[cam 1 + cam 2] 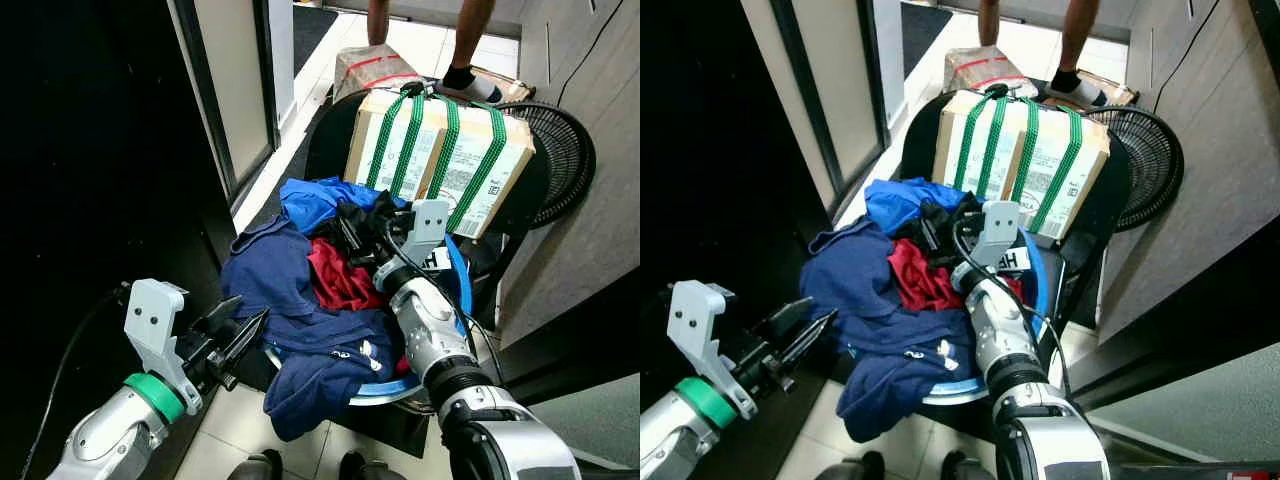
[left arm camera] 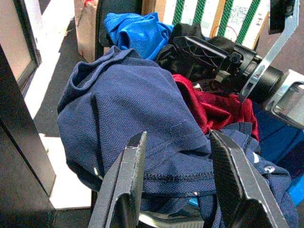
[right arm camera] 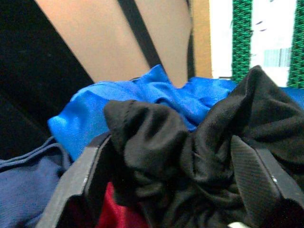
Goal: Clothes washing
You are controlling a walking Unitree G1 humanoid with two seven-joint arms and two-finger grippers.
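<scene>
1. Where the clothes pile (image 1: 320, 300) lies heaped in the round blue basket (image 1: 385, 392), its long axis runs from the near edge at the robot's feet away toward the cardboard box (image 1: 440, 160) bound with green straps.
2. The pile is a crumpled mix: a navy polo shirt (image 2: 128, 118) draped over the near and left side and spilling over the rim, a red garment (image 1: 335, 275) in the middle, a bright blue garment (image 1: 315, 200) at the far end, and a black garment (image 3: 190, 142) beside it.
3. The right gripper (image 1: 360, 232) is down in the far part of the pile, its fingers spread wide around a bunched fold of the black garment; the cloth fills the gap between them, though whether they press it firmly is hard to tell.
4. The left gripper (image 1: 235, 335) hovers just beside the pile's left edge, its fingers (image 2: 123, 180) parted, pointing at the navy polo shirt and holding nothing.
5. A person's legs (image 1: 470, 40) stand beyond the box, and a black fan (image 1: 565, 150) leans at the wall.
</scene>
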